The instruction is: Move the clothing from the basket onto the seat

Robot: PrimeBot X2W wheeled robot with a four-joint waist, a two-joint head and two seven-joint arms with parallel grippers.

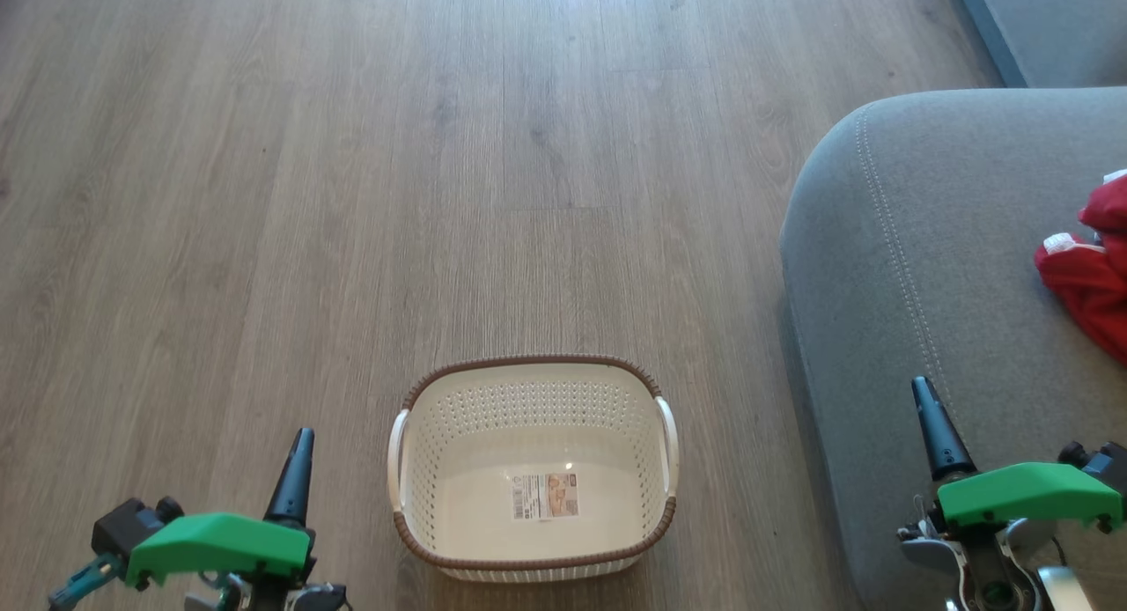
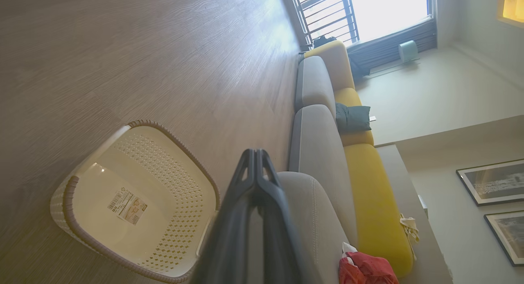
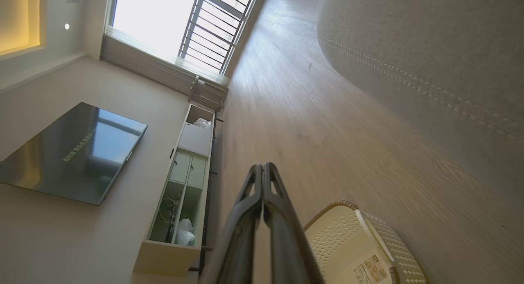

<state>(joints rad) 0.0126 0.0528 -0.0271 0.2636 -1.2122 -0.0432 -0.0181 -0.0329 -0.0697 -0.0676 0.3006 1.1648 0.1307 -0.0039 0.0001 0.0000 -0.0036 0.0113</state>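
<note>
Left fingers [image 1: 298,466]: pressed together, holding nothing; left of basket, near it, above floor [image 1: 352,197].
Basket [image 1: 528,362]: upright on floor, bare inside apart from label sticker [image 1: 546,495].
Seat [image 1: 924,241]: right of basket, rounded corner just beside it.
Right fingers [image 1: 935,430]: closed flat, empty; right of basket, over seat's near part.
Clothing [image 1: 1092,276]: red heap with white trim on seat, well right of basket, cut off by frame edge.
Progress: likely unfinished, judging by bare basket and heap on seat.
Risk: light basket easily knocked or tipped by a careless sweep of either arm beside it. Heap possibly dragged off seat if right fingers snag loose fabric on passing. Heap's far side hidden, so its nearness to a seat edge cannot be told.
</note>
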